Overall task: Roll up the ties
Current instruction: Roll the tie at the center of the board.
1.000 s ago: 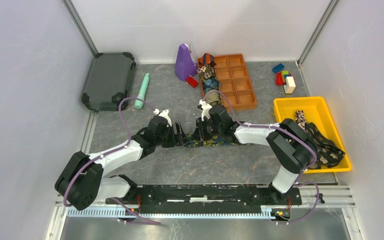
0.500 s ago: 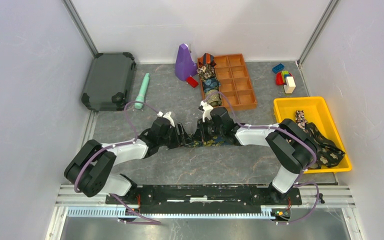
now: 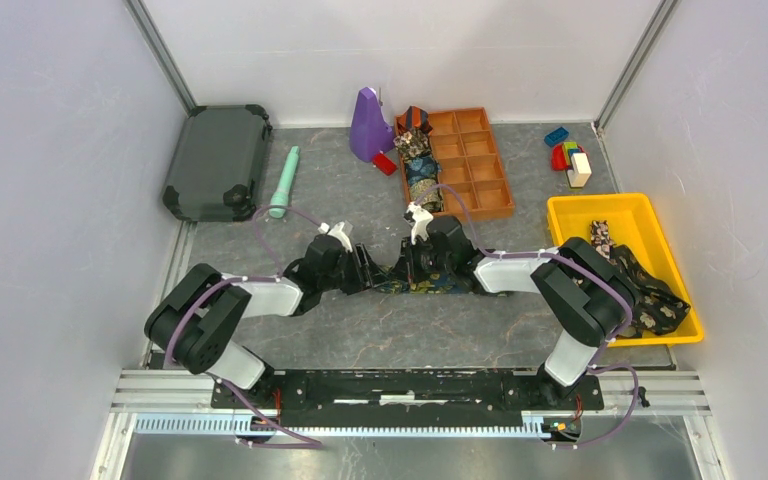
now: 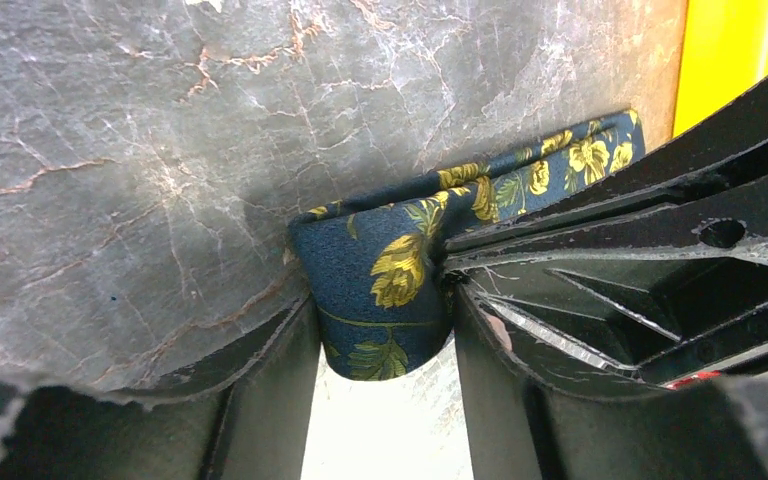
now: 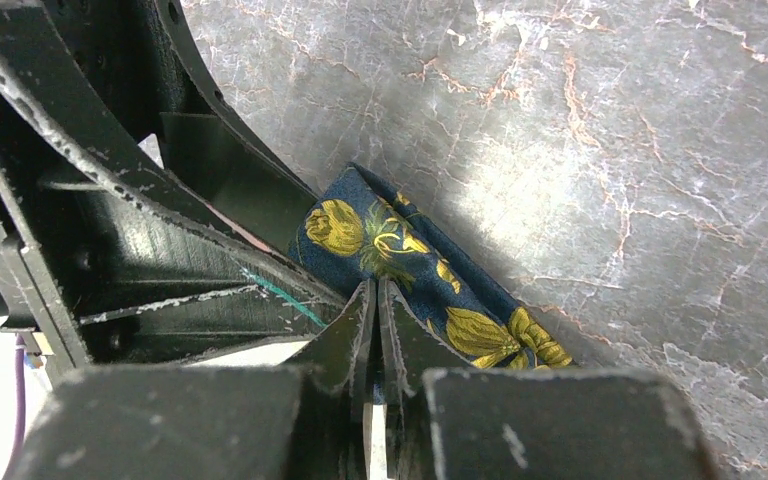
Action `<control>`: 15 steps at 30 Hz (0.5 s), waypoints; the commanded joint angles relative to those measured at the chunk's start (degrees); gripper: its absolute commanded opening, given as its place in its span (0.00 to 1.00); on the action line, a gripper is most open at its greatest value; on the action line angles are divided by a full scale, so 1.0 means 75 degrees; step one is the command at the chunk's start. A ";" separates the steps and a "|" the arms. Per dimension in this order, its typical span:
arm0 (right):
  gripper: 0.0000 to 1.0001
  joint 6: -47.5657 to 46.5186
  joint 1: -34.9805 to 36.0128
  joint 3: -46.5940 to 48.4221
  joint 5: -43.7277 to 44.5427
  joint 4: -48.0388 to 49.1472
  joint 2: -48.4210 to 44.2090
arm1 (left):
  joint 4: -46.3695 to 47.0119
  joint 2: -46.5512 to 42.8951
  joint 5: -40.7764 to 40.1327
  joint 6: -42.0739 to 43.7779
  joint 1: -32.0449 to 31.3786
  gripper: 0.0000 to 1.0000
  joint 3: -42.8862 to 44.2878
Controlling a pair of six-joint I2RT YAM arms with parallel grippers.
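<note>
- Navy necktie with yellow flower print (image 3: pixel 438 287): lies flat on the grey marbled table (image 3: pixel 360 340), centre-front, just ahead of the arm bases, running left-right.
- Left wrist view: tie (image 4: pixel 380 290) is doubled over at its left end, and that rounded fold sits between the left gripper (image 4: pixel 380 312) fingers.
- L gripper (image 3: pixel 372 272): jaws part-way apart, closing on the fold. Cloth fills the gap and touches both fingers.
- Right wrist view: tie (image 5: pixel 400 255) runs diagonally under the right gripper (image 5: pixel 375 300). Jaws are almost together, pinching the tie's edge.
- R gripper (image 3: pixel 400 272) is tip-to-tip w/ the L one, both low on the table over the same tie.
- Orange compartment tray (image 3: pixel 475 150) at back centre: rolled patterned ties (image 3: pixel 420 165) in its left column.
- Yellow plastic bin (image 3: pixel 630 215) at right: loose dark patterned ties (image 3: pixel 650 290) heaped inside.
- Purple cone-shaped object (image 3: pixel 368 125) is just left of the tray.
- Mint-green stick (image 3: pixel 285 182) and dark grey case (image 3: pixel 218 160) are back left.
- Coloured toy blocks (image 3: pixel 568 158) are back right.
</note>
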 commanded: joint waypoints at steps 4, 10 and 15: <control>0.07 -0.0076 0.0133 -0.0276 -0.0091 -0.0514 0.0159 | 0.0662 0.0448 -0.0127 -0.0302 -0.0020 0.48 -0.0247; 0.07 -0.0055 0.0132 -0.0185 -0.0141 -0.0536 0.0135 | 0.0556 0.0486 -0.0424 -0.0061 -0.0097 0.32 -0.0206; 0.14 -0.0296 0.0124 0.0491 0.0009 -0.1208 -0.0064 | 0.0076 0.0312 -0.0835 0.0202 -0.0264 0.24 -0.0111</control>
